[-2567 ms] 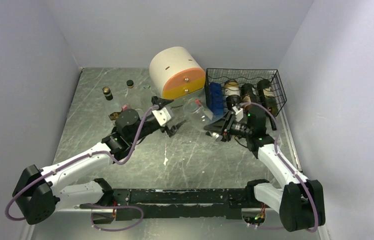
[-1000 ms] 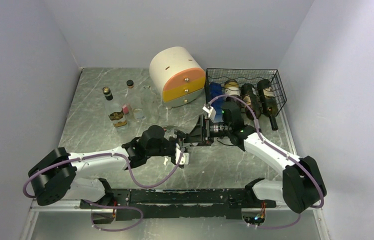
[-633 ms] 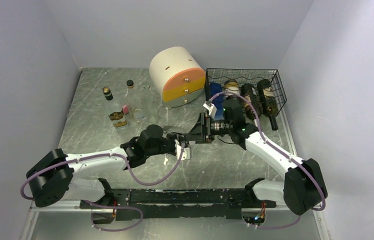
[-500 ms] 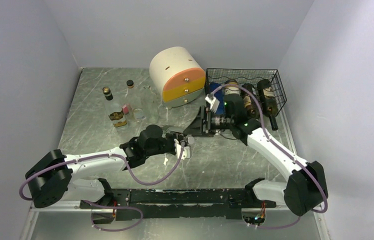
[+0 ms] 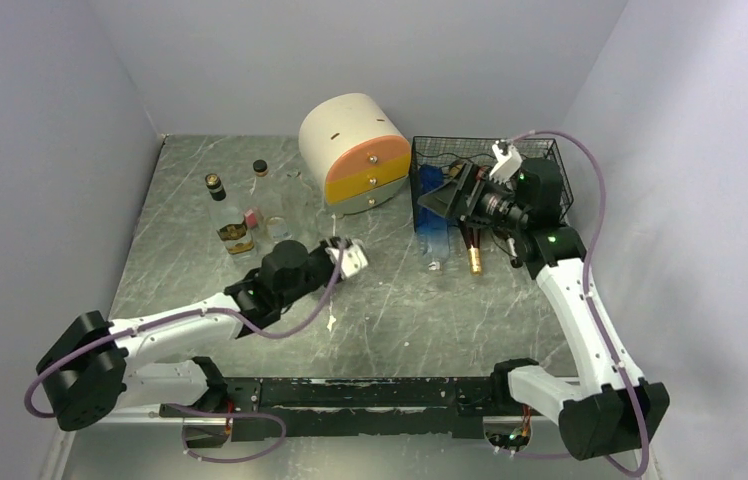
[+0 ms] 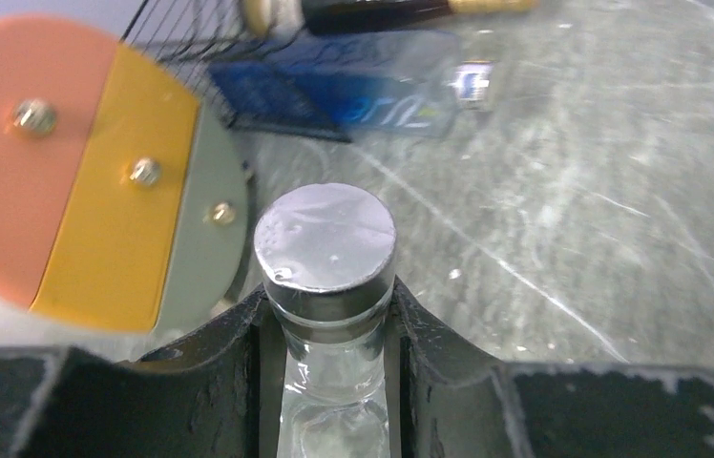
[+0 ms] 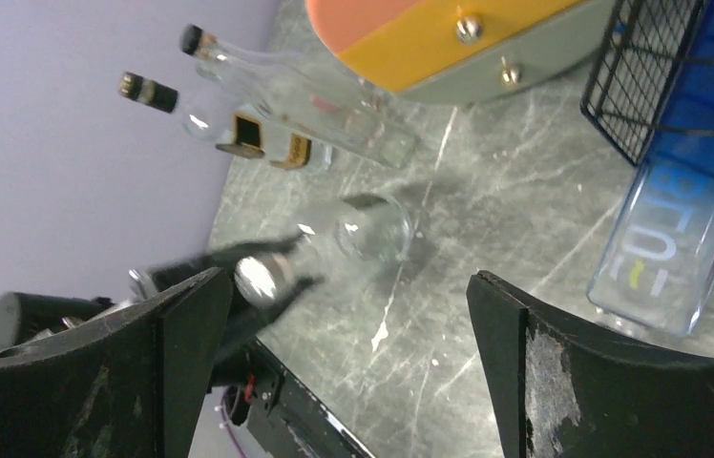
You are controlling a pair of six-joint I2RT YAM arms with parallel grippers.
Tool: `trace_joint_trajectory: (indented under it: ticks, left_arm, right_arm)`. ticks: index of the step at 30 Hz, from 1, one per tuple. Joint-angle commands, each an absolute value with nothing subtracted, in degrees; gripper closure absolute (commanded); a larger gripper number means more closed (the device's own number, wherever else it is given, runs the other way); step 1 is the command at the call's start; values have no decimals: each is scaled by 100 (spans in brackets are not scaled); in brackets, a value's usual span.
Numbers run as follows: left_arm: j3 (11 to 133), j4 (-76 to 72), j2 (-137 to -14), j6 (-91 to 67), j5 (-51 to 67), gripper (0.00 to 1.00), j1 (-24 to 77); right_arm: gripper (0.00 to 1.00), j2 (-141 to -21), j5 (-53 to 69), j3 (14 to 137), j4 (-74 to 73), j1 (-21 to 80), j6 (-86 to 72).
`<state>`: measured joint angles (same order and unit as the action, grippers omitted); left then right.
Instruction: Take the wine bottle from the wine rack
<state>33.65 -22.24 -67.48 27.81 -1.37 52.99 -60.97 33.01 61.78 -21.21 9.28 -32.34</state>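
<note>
The clear bottle point(image 6: 325, 250) is being held by its neck in the left gripper point(image 6: 327, 324), fingers closed snugly on it, over the table point(image 5: 400, 310), well apart from the wine rack point(image 5: 560, 190). The right gripper point(image 7: 348, 286) is being held wide open, empty (near the rack's front). Ideally, the base is being lowered squarely before release.

1. Back wall point(image 5: 350, 50), left wall point(image 5: 40, 150), right wall point(image 5: 690, 150): plain pale lavender-grey, closing in three sides.
2. Tabletop point(image 5: 390, 320): grey marbled sheet, scratched, with white flecks.
3. Black rail point(image 5: 370, 392) along the near edge.
4. Round cream drawer unit point(image 5: 345, 125) at back centre, with orange, yellow and grey fronts and brass knobs.
5. Even, diffuse lighting with soft shadows only.
</note>
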Motion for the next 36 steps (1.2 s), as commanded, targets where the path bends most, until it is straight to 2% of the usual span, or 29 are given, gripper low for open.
trace_joint_trajectory:
  ticks: [1, 9, 13, 21, 29, 33, 36]
  left_arm:
    - [3905, -3191, -6217, 2039, -1229, 93, 4761]
    - [3716, -3634, -5877, 1186, -3204, 93, 4507]
    - [3732, -3588, -5992, 932, -3568, 93, 4388]
    - [3619, -3782, -6145, 434, -2893, 93, 3376]
    - [3554, -3770, -6319, 27, -2724, 93, 3136]
    - [3573, -3647, -6407, -264, -2894, 90, 3068]
    - [3630, -3546, -6484, -356, -2869, 84, 3062]
  right_arm:
    - [0, -6338, 3542, 5804, -1906, 901, -3433]
    - [0, -6627, 3641, 5706, -1572, 905, -3612]
    - [1, -6749, 3656, 5707, -1485, 905, -3604]
    - [1, -6913, 3709, 5711, -1431, 903, -3478]
    - [1, -6956, 3686, 5885, -1626, 879, -3263]
    - [0, -6883, 3665, 5783, -1618, 855, -3244]
    - [0, -6886, 3665, 5775, -1630, 844, -3233]
